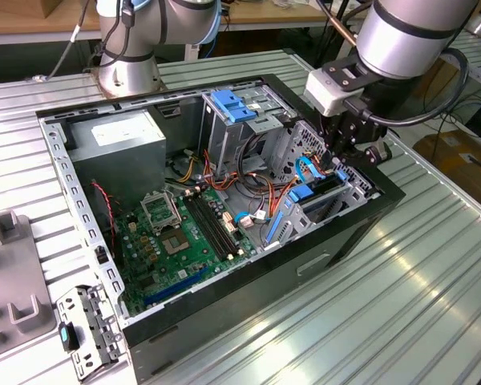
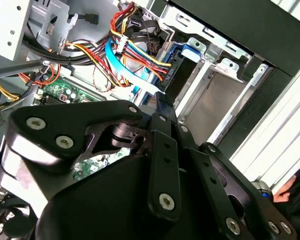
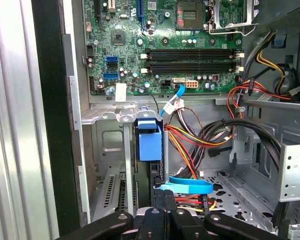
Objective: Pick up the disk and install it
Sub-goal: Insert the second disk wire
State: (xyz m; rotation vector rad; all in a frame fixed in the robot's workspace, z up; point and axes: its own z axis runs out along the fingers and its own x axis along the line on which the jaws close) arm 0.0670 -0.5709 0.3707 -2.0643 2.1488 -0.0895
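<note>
disk [image 3: 150,145] in bay, cables [image 3: 195,137] beside

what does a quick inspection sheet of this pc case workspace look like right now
surface: ribbed metal table carrying an open computer case.
job's things: the disk stands on edge in a bay of the drive cage, blue rail end showing; green motherboard beside it.
clutter: grey power-supply box; cage with blue top; loose metal bracket on the table.
grippers: gripper sits just above the disk's bay; it is fully shut.
cables: red, yellow and orange wire bundle and a light blue flat cable beside the bay.
surroundings: a hand near the case's outer side.
</note>
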